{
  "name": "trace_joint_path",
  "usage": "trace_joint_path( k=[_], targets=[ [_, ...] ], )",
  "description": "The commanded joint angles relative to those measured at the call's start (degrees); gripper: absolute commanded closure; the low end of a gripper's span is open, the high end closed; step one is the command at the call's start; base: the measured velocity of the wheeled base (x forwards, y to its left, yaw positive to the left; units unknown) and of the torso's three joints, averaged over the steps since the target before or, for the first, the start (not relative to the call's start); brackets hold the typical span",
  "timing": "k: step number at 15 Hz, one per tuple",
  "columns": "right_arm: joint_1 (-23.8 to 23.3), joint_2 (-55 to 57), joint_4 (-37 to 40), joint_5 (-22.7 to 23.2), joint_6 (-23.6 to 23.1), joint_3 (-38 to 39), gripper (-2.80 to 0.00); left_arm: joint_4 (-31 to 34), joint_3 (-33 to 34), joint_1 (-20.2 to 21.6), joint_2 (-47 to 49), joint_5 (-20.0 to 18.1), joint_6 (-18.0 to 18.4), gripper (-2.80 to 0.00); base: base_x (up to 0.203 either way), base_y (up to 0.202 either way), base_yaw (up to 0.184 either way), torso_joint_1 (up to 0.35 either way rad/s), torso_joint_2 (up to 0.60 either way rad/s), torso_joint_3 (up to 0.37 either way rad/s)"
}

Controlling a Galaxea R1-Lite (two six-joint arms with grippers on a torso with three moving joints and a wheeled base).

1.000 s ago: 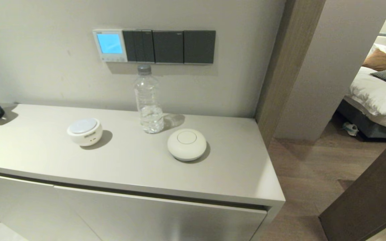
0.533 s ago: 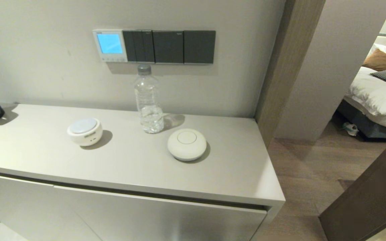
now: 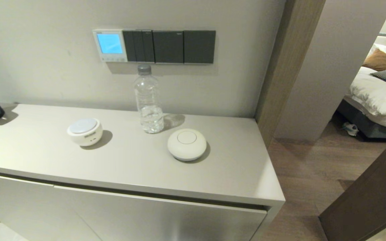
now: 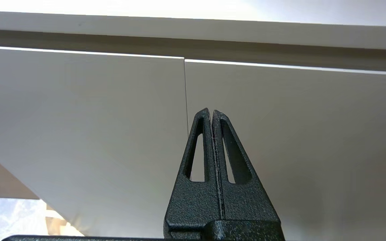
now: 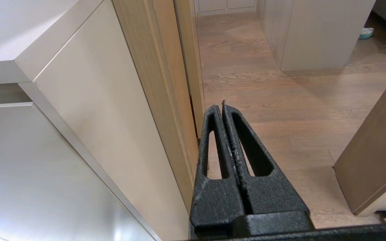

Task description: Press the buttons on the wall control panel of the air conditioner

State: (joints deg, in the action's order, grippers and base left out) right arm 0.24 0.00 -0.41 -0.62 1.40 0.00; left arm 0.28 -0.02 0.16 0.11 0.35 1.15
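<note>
You haven't really started: the small white-framed wall control panel (image 3: 110,45) with its glowing blue screen sits above the worktop's back edge, tiny pale buttons (image 3: 114,59) untouched. Left gripper (image 4: 211,111) and right gripper (image 5: 222,106) hang low by the cabinet front, fingers together.

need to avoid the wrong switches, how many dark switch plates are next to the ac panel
3. All sit in a row on the wall right of the panel: first plate touching it, second in the middle, third at the far end.
</note>
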Motion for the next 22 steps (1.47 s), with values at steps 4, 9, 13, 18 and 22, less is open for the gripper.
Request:
trace_joint_path(
  k=[4,9,13,18,22],
  targets=[
    [0.02,0.0,-0.02,0.01,0.0,0.18,0.0,-0.2,0.02,0.02,-0.02,0.0,-0.88,0.0,0.0,0.0,0.0,0.0,0.0,0.0],
    [0.02,0.0,-0.02,0.01,0.0,0.18,0.0,-0.28,0.02,0.02,-0.02,-0.18,-0.97,0.0,0.0,0.0,0.0,0.0,0.0,0.0],
    [0.02,0.0,-0.02,0.01,0.0,0.17,0.0,-0.28,0.02,-0.07,-0.02,-0.18,-0.97,0.0,0.0,0.0,0.0,0.0,0.0,0.0],
    [0.02,0.0,-0.02,0.01,0.0,0.18,0.0,-0.28,0.02,0.02,-0.02,-0.18,-0.97,0.0,0.0,0.0,0.0,0.0,0.0,0.0],
    [0.02,0.0,-0.02,0.01,0.0,0.18,0.0,-0.28,0.02,0.02,-0.02,-0.18,-0.97,0.0,0.0,0.0,0.0,0.0,0.0,0.0]
  ],
)
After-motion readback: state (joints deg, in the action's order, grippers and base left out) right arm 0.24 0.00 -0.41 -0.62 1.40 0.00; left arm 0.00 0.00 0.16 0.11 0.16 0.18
